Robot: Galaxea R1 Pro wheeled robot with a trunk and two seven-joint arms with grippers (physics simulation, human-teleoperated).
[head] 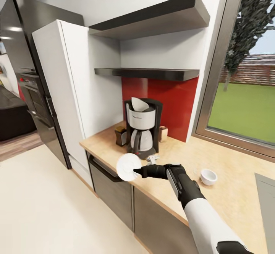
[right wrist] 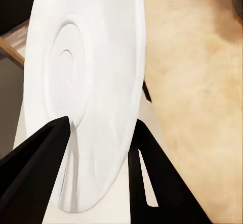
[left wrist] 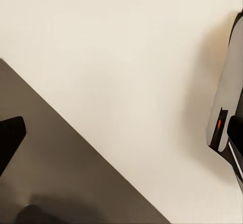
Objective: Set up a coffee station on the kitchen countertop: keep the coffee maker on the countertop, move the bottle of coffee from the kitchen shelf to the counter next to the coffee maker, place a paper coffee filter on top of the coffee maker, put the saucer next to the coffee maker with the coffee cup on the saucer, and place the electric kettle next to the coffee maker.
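Currently the right gripper (head: 136, 172) pinches the saucer (head: 128, 166) on edge over the countertop (head: 229, 170) front by the coffee maker (head: 142, 127), so next it likely needs levelling and setting down beside it.

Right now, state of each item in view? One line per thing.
saucer: held on edge, tilted, at the counter's front edge
right pincer: shut on the saucer's rim
coffee maker: upright on the countertop, carafe in place
paper filter: sitting in the coffee maker's top
coffee cup: upright on the countertop, not on the saucer
left pincer: state cannot be told from its wrist view
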